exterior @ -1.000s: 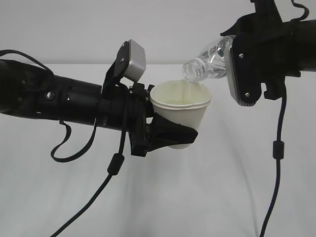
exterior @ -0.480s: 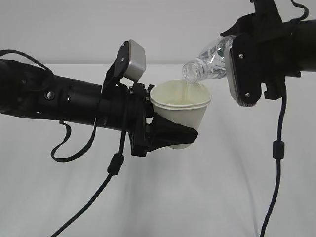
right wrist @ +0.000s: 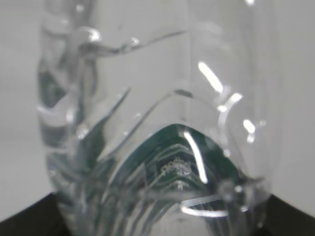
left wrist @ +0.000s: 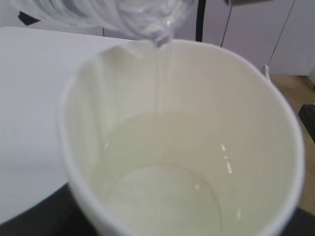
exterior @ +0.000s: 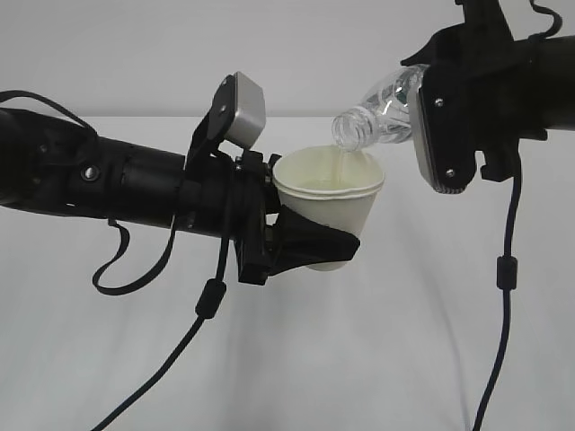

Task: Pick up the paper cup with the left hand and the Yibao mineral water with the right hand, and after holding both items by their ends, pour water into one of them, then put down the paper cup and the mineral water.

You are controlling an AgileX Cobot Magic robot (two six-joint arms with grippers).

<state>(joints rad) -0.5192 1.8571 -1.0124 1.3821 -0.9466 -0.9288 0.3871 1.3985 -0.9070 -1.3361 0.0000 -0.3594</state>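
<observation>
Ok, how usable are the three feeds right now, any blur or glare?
Exterior view: sharp, evenly lit, soft shadows on the table. Left wrist view: the cup rim is soft, the bottle neck above it blurred, small glints on the water. Right wrist view: bottle fills the frame, out of focus, with bright glare streaks.

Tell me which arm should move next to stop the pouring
Right. Its tool holds the tilted Yibao mineral water, neck over the paper cup; tipping it back ends the stream. The left tool only steadies the cup.

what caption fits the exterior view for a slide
Right hand tips the Yibao mineral water over the paper cup held by the left hand.
</observation>
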